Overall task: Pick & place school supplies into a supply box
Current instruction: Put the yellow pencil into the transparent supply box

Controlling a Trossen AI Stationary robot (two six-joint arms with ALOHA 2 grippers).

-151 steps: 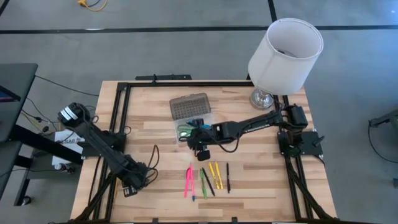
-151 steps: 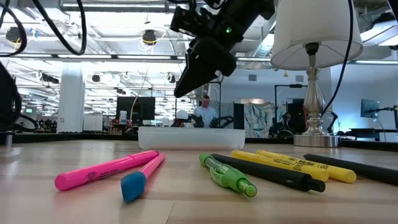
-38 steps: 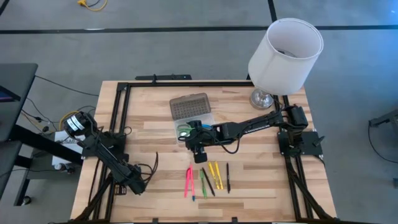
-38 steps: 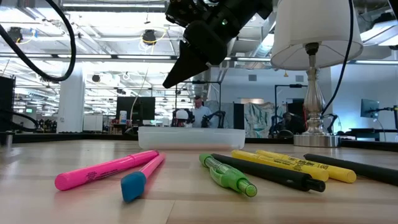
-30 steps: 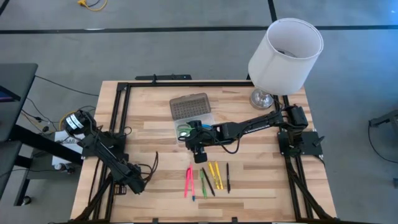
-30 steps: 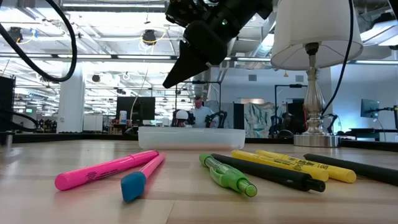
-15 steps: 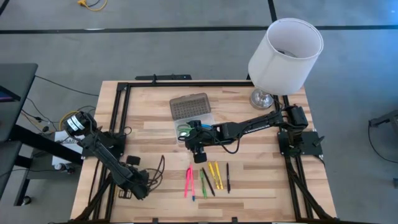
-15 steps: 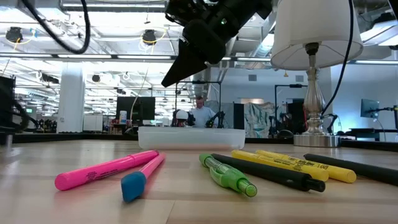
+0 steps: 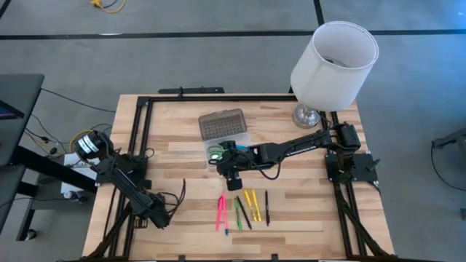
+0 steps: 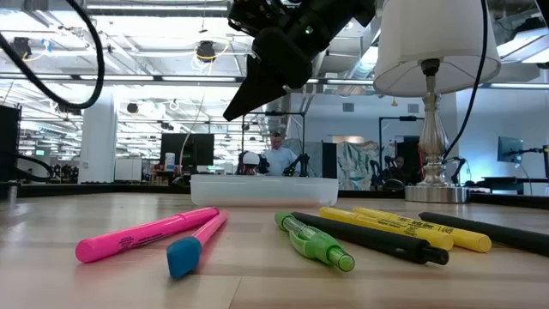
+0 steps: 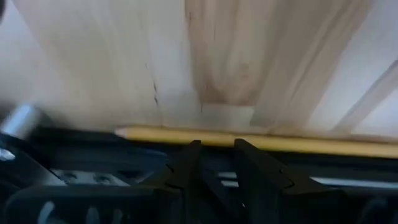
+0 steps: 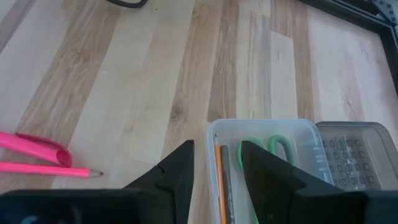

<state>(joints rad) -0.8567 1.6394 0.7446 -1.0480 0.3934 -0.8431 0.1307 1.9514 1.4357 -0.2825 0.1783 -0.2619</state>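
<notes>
Right gripper [image 9: 227,177]: hangs over the table's middle, at the near edge of the supply box; fingers [image 12: 176,171] stand apart with nothing between them.
Left gripper [image 11: 214,158]: low at the table's 8 o'clock corner, over the dark frame rail; fingers parted a little, a yellowish pencil [image 11: 261,142] lying crosswise just past the tips, not gripped.
Supply box [image 12: 264,127]: clear case just 12 o'clock of the right gripper, ribbed lid [image 9: 222,124] folded back beyond it. Already inside: green-handled scissors [image 12: 272,148], an orange pencil [image 12: 218,177], a dark one beside it.
Loose supplies: a row at 6 o'clock of the gripper, near it: pink marker, pink pencil [image 10: 146,233], green pen [image 10: 313,242], black pen [image 10: 377,240], yellow pens [image 10: 416,227], a further dark pen [image 9: 266,207].
Handling, my judgement: light, stiff, round barrels, likely to roll or slip; take one mid-barrel, fingers across its length.
In the way: neighbours lie touching or close, so an outer one looks easiest to grip alone.
Surroundings: white lamp [image 9: 333,58] at 1 o'clock, well apart.
</notes>
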